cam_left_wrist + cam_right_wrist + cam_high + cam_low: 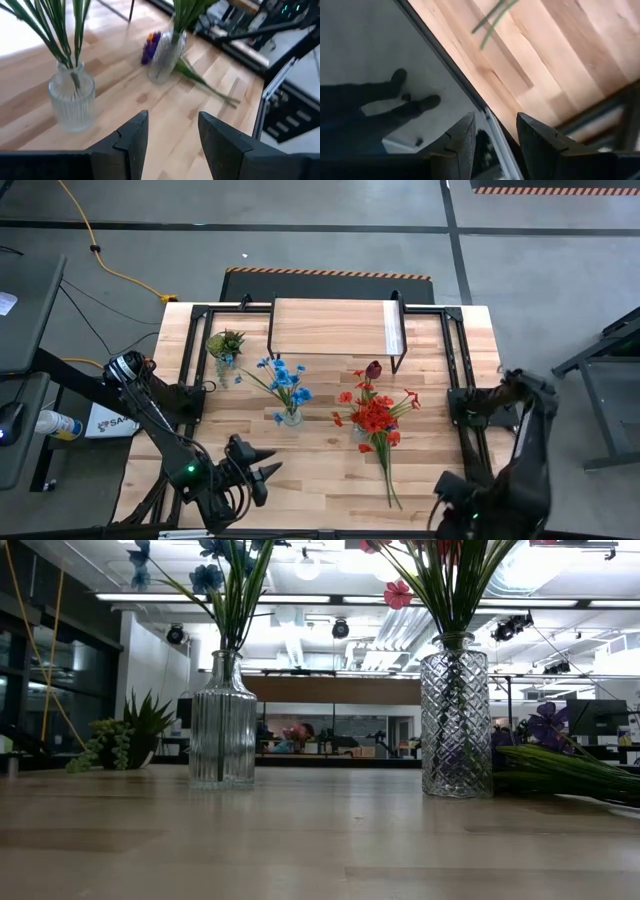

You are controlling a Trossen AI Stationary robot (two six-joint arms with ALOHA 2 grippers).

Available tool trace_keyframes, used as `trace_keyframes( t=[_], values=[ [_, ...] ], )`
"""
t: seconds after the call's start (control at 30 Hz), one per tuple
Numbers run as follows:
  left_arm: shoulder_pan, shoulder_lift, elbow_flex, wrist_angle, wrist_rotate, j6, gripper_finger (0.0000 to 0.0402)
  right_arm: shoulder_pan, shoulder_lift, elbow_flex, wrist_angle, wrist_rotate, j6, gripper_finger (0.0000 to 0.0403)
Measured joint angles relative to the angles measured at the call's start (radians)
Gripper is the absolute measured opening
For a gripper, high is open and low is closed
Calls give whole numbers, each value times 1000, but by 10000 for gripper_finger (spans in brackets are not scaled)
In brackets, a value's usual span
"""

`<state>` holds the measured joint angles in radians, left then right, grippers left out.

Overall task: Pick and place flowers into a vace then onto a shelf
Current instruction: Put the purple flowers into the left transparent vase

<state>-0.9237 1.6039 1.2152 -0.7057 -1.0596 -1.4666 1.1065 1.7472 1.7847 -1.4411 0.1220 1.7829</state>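
A white box (105, 421) on the floor just left of the table (330, 470) shows the letters "SA"; the rest is hidden by the arm.

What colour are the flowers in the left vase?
Blue flowers, clearest in the high view; their ribbed glass vase shows best low.

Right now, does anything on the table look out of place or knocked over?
Yes. One bunch of purple artificial flowers lies flat on the wooden tabletop beside the diamond-cut clear glass vase, stems pointing at the front edge. Both vases stand upright.
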Motion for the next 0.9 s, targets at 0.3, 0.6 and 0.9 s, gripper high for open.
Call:
trace_keyframes(
  t=[0.3,0.6,0.9],
  values=[
    [-7,0,0,-66,150,0,207,-36,176,0,2,35,6,135],
    [-22,-5,-1,-118,209,-3,207,-68,261,-1,-27,30,49,135],
    [-21,-5,-1,-144,240,-3,207,-126,312,-1,63,84,26,135]
  ],
)
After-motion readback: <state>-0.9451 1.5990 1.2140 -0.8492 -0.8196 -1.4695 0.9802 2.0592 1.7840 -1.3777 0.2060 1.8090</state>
